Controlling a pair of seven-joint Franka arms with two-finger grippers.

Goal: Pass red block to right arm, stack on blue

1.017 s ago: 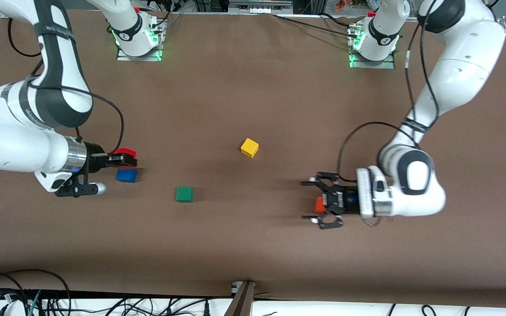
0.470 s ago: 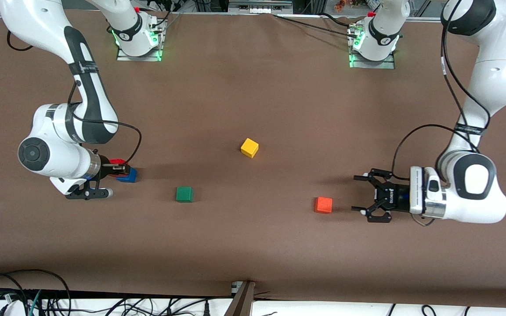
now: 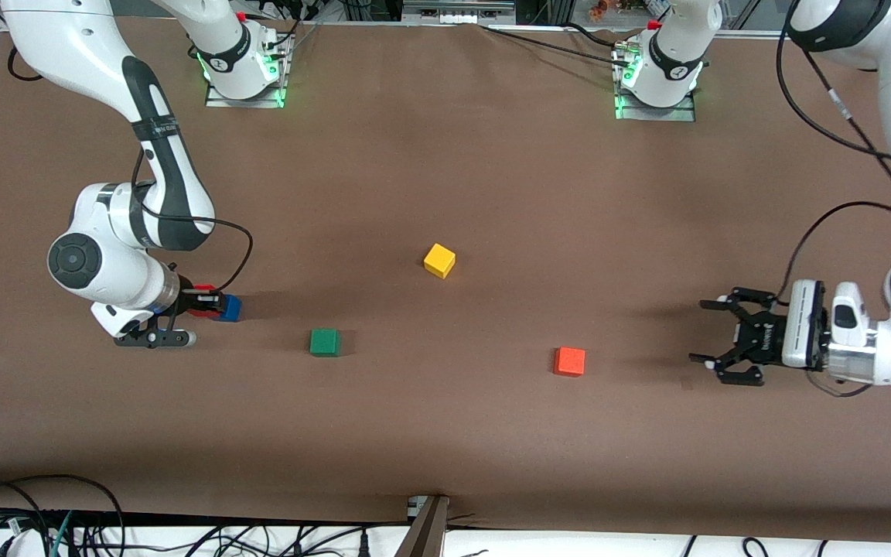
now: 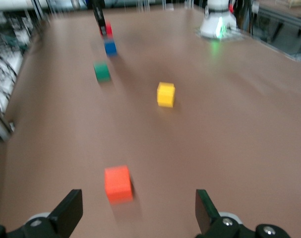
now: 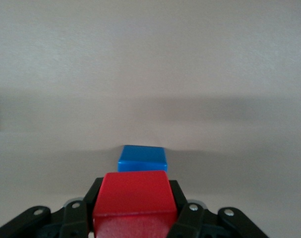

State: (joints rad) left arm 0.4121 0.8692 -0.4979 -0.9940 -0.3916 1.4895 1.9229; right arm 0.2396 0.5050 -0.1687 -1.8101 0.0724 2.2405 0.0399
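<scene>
My right gripper (image 3: 208, 300) is shut on the red block (image 3: 203, 291) and holds it low, right beside the top of the blue cube (image 3: 230, 308). I cannot tell whether the two touch. In the right wrist view the red block (image 5: 134, 191) sits between the black fingers (image 5: 78, 218), with the blue cube (image 5: 142, 158) just past it. My left gripper (image 3: 715, 341) is open and empty, high over the table at the left arm's end. The left wrist view shows its open gripper (image 4: 138, 210), with the red block (image 4: 106, 30) and blue cube (image 4: 110, 47) in the distance.
An orange cube (image 3: 570, 360) lies between my left gripper and the green cube (image 3: 325, 342). A yellow cube (image 3: 439, 261) sits mid-table, farther from the front camera. The left wrist view shows the orange (image 4: 117, 182), yellow (image 4: 165, 94) and green (image 4: 101, 71) cubes.
My right gripper has come down with the red block, close to the blue cube. My left gripper has drawn back from the orange cube toward the left arm's end, staying open.
</scene>
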